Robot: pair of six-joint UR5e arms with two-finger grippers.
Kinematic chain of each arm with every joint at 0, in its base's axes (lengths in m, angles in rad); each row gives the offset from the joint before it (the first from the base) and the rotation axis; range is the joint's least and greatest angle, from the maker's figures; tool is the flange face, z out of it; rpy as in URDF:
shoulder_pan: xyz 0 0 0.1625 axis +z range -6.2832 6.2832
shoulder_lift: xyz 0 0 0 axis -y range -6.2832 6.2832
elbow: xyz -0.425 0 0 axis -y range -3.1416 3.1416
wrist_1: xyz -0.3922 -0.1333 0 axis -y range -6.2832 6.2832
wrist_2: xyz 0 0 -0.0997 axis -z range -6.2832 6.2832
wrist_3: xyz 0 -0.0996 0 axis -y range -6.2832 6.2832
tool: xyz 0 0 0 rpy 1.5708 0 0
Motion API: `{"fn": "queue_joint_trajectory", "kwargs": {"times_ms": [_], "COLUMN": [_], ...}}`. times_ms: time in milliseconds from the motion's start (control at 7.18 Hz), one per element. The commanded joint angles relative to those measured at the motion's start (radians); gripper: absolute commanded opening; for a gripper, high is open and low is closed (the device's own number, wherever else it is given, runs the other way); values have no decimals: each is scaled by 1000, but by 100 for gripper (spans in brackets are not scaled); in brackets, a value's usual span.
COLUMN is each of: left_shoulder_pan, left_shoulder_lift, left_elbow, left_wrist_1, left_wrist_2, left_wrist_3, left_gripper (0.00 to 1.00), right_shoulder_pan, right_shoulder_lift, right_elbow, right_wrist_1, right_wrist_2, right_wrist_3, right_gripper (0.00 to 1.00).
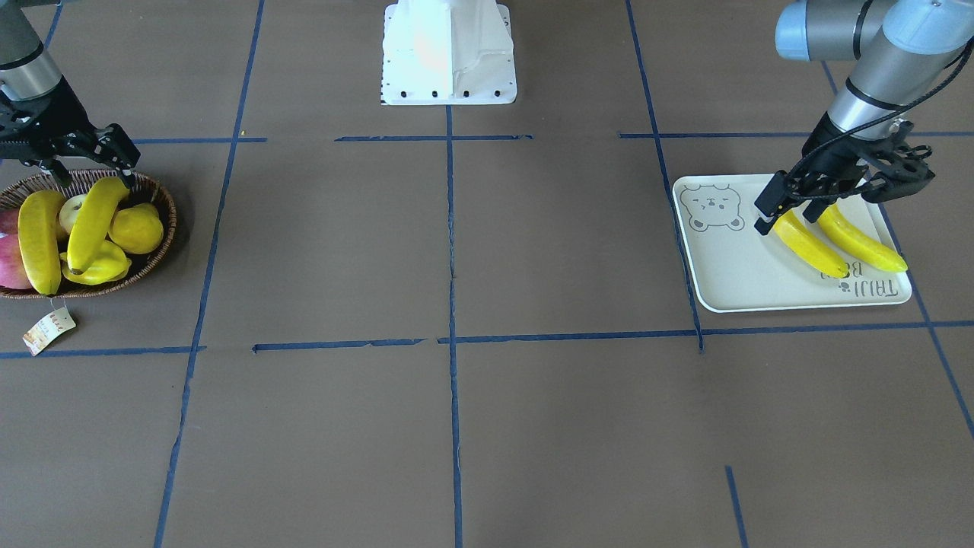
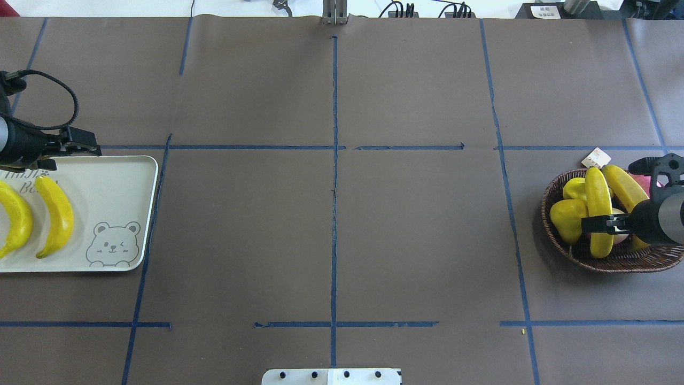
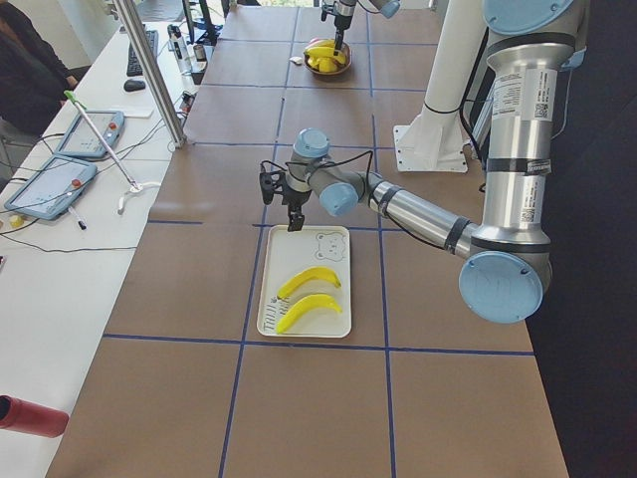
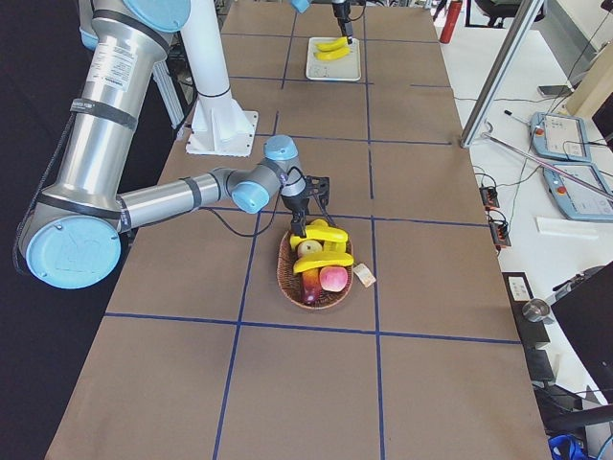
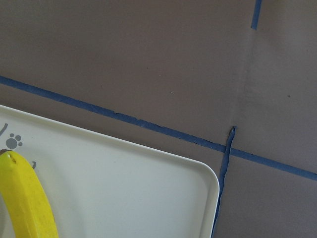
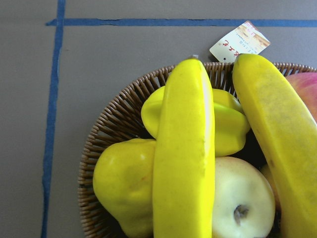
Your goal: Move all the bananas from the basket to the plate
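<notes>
Two bananas lie side by side on the cream bear-print plate; the overhead view shows them too. My left gripper is open and empty high above the plate. Two more bananas lie on top of the other fruit in the wicker basket. My right gripper hovers open over the basket's robot-side end, holding nothing. The right wrist view shows both bananas close below.
The basket also holds a yellow starfruit, a yellow pear-like fruit, a pale apple and a red apple. Its paper tag lies on the table. The robot base stands between the arms.
</notes>
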Motion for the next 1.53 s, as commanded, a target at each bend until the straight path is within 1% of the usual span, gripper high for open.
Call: {"fn": "queue_joint_trajectory", "kwargs": {"times_ms": [0,139,278,418,557,696,835,975,1114,1253,1392], "left_shoulder_pan": [0,-1,0,-1,-2,-2,-2,-2,-2,-2,5], "left_shoulder_lift": [3,3,3,4,4,6,10,15,16,13,-2], "left_elbow": [1,-2,-5,-7,-7,-9,-21,-28,-39,-44,-42], "left_wrist_1": [0,0,0,0,0,0,0,0,0,0,0], "left_wrist_2": [-1,-1,-1,-1,-1,-1,-2,-30,-39,-45,-74], "left_wrist_3": [0,0,0,0,0,0,0,0,0,-2,-2], "left_gripper": [99,99,99,99,99,99,99,99,99,99,99], "right_shoulder_pan": [-25,-27,-21,-5,28,65,102,157,226,249,245], "right_shoulder_lift": [16,16,15,12,7,-3,-19,-31,-17,48,146], "right_elbow": [-38,-42,-41,-33,-30,-15,25,83,132,128,114], "right_wrist_1": [-1,-1,-1,-1,-1,-1,-1,-10,-10,2,1], "right_wrist_2": [-26,-26,-25,-23,-12,-11,-8,18,96,223,289], "right_wrist_3": [0,0,-2,-5,-19,-55,-74,-75,-75,-66,-54], "right_gripper": [100,94,60,31,15,5,0,0,0,0,1]}}
